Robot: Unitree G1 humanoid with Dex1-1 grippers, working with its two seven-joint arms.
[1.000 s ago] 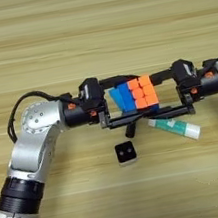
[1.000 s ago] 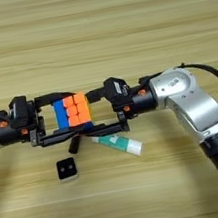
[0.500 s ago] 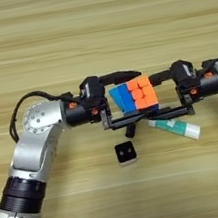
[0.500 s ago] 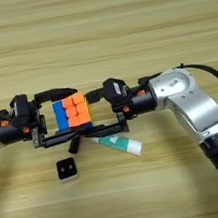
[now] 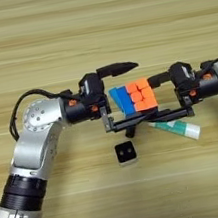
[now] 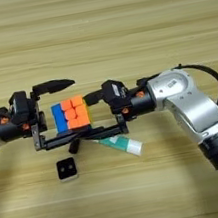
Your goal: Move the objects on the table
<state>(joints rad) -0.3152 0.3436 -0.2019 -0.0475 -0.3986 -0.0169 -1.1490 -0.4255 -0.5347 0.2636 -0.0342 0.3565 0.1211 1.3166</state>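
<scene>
Pincers are shown meeting over the middle of the table (image 5: 94,22), one from each side. The left pincer (image 5: 124,95) is spread: its upper finger (image 5: 116,69) points rightward above the multicoloured puzzle cube (image 5: 134,97), and its lower finger (image 5: 129,123) runs beneath the cube. The right pincer (image 6: 94,114) is part shut, gripping the cube, with one finger (image 6: 93,97) touching the cube's right face and the other reaching leftward below the cube, level with the left pincer's lower finger. The cube is thus enclosed between both pincers, tilted, with blue and orange faces visible; it is held up off the table. The white-and-green glue-stick tube (image 5: 175,128) is seen lying just below the right pincer's lower finger, slanting down to the right. The small black-and-white cube (image 5: 125,153) is set below the left pincer, apart from it. A dark stub (image 5: 130,132), partly hidden under the lower fingers, cannot be identified.
</scene>
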